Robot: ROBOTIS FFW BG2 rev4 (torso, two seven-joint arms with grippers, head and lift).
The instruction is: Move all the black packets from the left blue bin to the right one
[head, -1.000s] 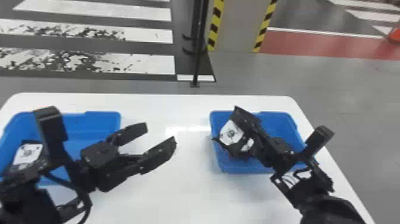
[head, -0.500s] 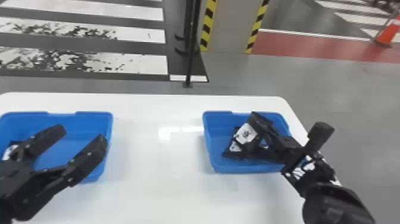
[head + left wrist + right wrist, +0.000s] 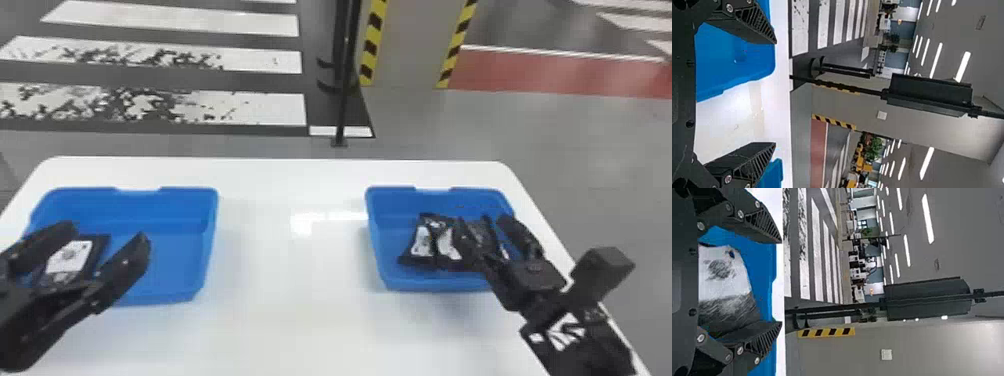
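Note:
In the head view, my left gripper (image 3: 107, 245) stands open above the left blue bin (image 3: 212, 240), where a black packet (image 3: 70, 257) with a white label lies beneath its fingers. My right gripper (image 3: 485, 230) is open over the right blue bin (image 3: 375, 240), which holds several black packets (image 3: 425, 245) side by side. The left wrist view shows the left gripper (image 3: 775, 93) with spread fingers and nothing between them. In the right wrist view, a packet (image 3: 727, 274) lies beyond the parted fingers of the right gripper (image 3: 781, 282).
Both bins stand on a white table (image 3: 290, 280), with a wide stretch of tabletop between them. Behind the table, a thin black post (image 3: 342, 100) rises from the floor near a pillar with yellow and black stripes.
The head view has shifted, bringing more of the left bin and its packet into sight. My right gripper has let go of a packet, which rests in the right bin.

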